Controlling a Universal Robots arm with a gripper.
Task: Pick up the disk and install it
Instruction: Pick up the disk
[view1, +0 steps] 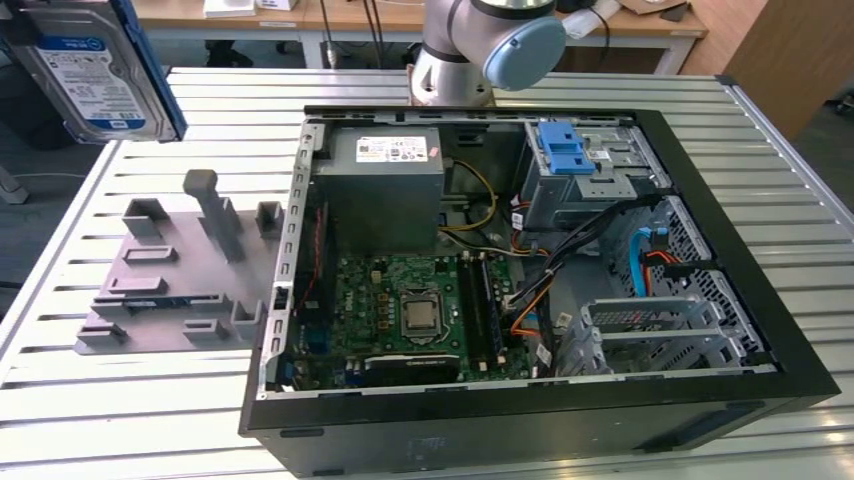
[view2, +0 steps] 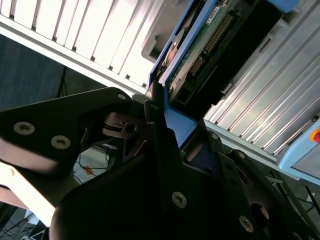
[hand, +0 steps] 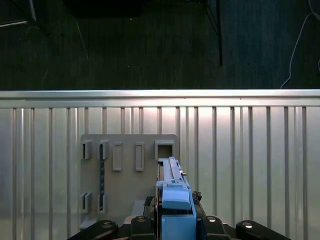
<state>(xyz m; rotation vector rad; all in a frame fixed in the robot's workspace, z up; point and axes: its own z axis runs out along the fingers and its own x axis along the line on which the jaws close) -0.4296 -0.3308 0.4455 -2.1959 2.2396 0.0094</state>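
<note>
Right now, gripper (view2: 165, 107): clamped tight on the disk (view1: 94, 70).
Disk position: held aloft over the grey fixture (hand: 125, 195).
Computer case (view1: 507, 430): lying open, well apart.

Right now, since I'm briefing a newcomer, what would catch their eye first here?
The open computer case dominates the middle of the slatted table, its green motherboard exposed. The disk hangs in the air at the exterior view's upper left, clamped in the jaws by its blue bracket, above a grey fixture plate beside the case.
</note>
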